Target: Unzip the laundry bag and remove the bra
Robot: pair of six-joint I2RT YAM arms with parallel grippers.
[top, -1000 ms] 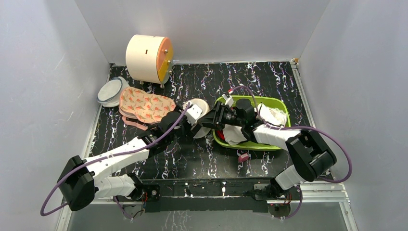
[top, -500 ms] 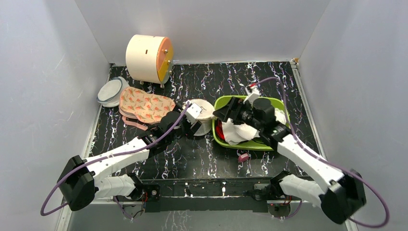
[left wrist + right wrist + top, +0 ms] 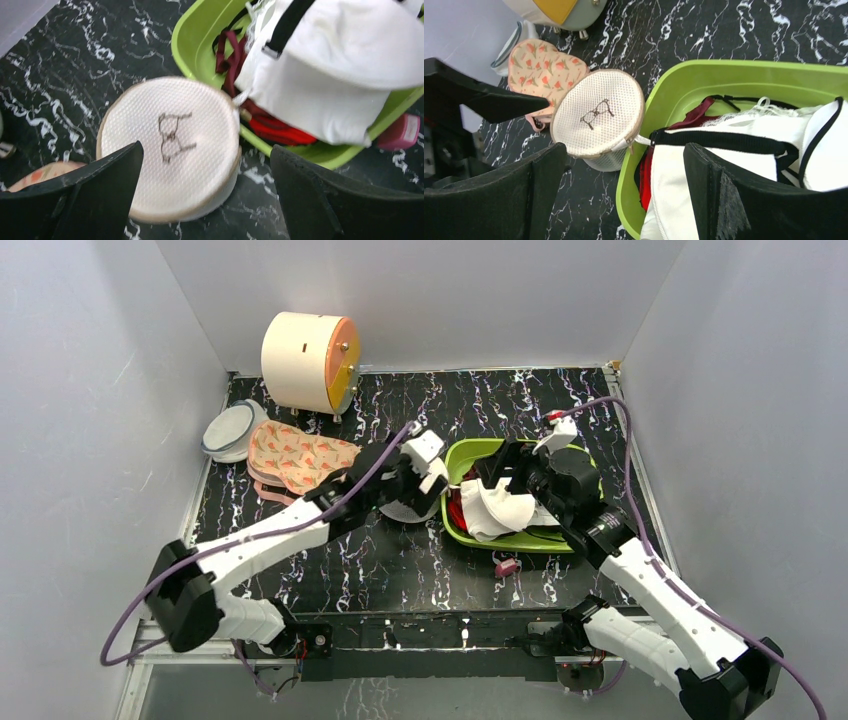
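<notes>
The laundry bag is a round white mesh pod with a black scribble on its upper face. It lies flat on the black marble table against the green tub's left wall, and its rim zipper looks shut. My left gripper hangs open just above the bag, touching nothing. My right gripper is open over the tub's left edge, with the bag ahead of it. In the top view the left gripper covers much of the bag and the right gripper hovers over the tub. The bra is visible in the tub.
White garments with black trim and red cloth fill the green tub. A tulip-patterned pouch, a grey-rimmed white disc and a cream drum stand at the back left. A small pink item lies in front of the tub.
Both grippers have let go of the bag and opened wider. The left one rose above it; the right arm swung back to the right over the tub. The bag settled flat.
</notes>
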